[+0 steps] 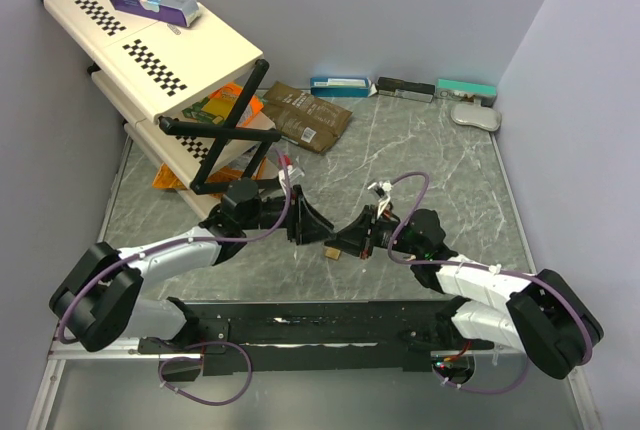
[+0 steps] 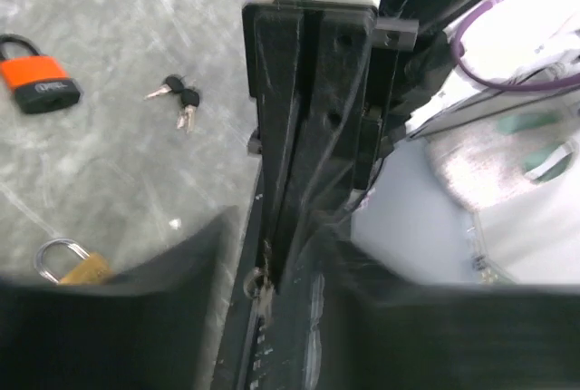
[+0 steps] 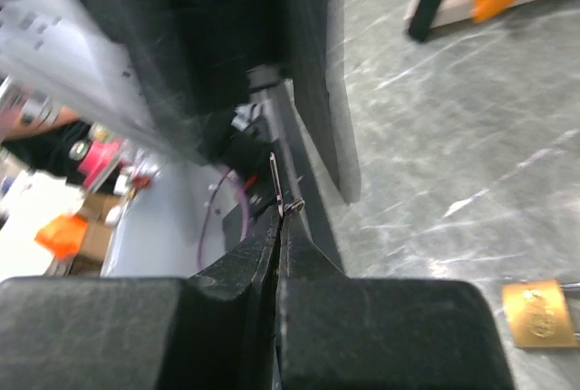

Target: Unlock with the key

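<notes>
As I watch through the right wrist camera, the right gripper (image 3: 277,227) has its jaws pressed together on the key (image 3: 275,177), which sticks out past the fingertips, thin and seen edge-on. Just beyond the key tip looms the left gripper (image 1: 303,218), dark and blurred, facing the right one. Its jaws stand apart, and in its own camera the right gripper's tips and the key sit in the gap between them. I cannot tell whether the key touches the left gripper.

The brass lock (image 3: 539,313) lies flat on the table (image 1: 440,170), below and to the right of the right jaws in that view. It is apart from the key and held by neither gripper. From the left wrist, the same lock peeks out just beside one left finger (image 2: 154,308), its shackle showing and its body partly hidden. Farther out past the left jaws lie an orange lock (image 2: 38,83) and, near it but not touching, a spare pair of keys (image 2: 178,100). From above, both grippers meet tip to tip mid-table, with the brass lock just beneath the right jaws.
</notes>
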